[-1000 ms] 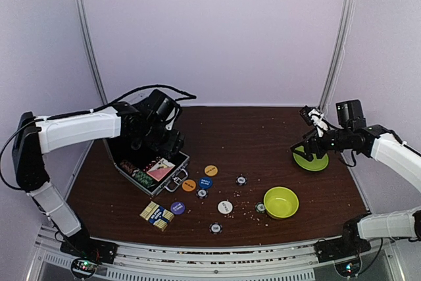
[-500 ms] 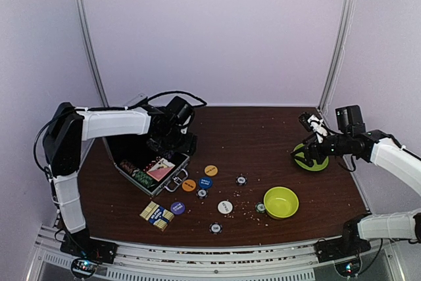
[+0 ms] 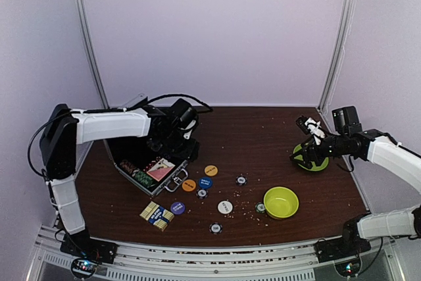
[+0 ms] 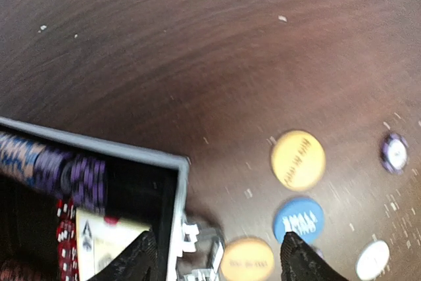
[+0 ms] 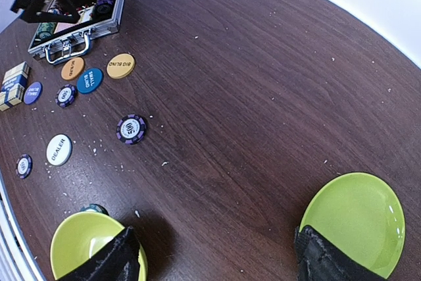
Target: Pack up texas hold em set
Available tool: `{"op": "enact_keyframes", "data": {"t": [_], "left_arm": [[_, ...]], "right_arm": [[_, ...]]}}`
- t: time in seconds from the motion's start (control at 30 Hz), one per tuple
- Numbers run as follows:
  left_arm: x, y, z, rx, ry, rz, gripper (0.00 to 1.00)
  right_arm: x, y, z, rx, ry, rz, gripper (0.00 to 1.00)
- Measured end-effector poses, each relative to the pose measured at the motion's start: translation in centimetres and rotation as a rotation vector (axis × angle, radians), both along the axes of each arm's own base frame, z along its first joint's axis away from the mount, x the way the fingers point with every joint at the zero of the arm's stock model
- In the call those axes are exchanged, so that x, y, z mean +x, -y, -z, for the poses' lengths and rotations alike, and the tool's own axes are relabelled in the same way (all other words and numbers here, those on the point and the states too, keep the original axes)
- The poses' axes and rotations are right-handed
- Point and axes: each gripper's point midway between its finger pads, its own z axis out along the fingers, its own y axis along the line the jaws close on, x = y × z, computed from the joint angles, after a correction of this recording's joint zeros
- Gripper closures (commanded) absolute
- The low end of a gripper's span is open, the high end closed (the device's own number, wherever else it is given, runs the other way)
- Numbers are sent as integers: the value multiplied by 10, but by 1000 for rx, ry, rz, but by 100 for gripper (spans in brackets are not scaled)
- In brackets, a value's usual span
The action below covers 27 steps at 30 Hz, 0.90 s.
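Both gaping, holding nothing: left claw (image 4: 217, 261) above silver case (image 4: 131, 156) corner, right claw (image 5: 214, 258) above table (image 5: 263, 97) between bowl (image 5: 85, 241) and plate (image 5: 355, 222).

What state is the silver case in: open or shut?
Open. The aluminium case has its black-lined inside exposed, with stacked poker chips and a card deck showing inside it.

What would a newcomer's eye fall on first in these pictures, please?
The open silver aluminium case sits at the left, with striped chips inside. Orange, blue and white round buttons lie scattered beside it. A lime-green bowl and a lime-green plate sit on the right.
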Motion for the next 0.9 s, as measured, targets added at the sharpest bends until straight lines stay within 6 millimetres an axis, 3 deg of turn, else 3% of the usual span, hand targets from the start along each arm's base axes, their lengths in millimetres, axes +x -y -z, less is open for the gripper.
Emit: {"op": "enact_keyframes", "data": {"t": [0.1,0.2,0.3,0.43,0.47,0.5,0.63,0.9], "left_arm": [[-33,-4,-25,-8,19,38,34],[-80,-16,-42,-5,15,62,31],[-127,-25,-36,3,-32,72,25],[-179,-49,-11,24,-143,20,20],[-187,-59,-5,23,-168,-14,7],[-193,-70,1,23,-187,-53,3],[-216,-110,15,-18,-251,-217,2],[-233,-126,49,-130,-346,-432,2]], "right_arm": [[0,-1,0,0,-3,-4,18],[1,-2,-1,1,-7,-11,18],[-1,-4,0,4,-16,-21,18],[-5,-8,1,3,-23,-42,18],[-6,-9,2,2,-24,-49,18],[-7,-11,2,0,-24,-58,18],[-11,-17,2,-6,-22,-87,17],[-14,-19,1,-7,-23,-99,17]]}}
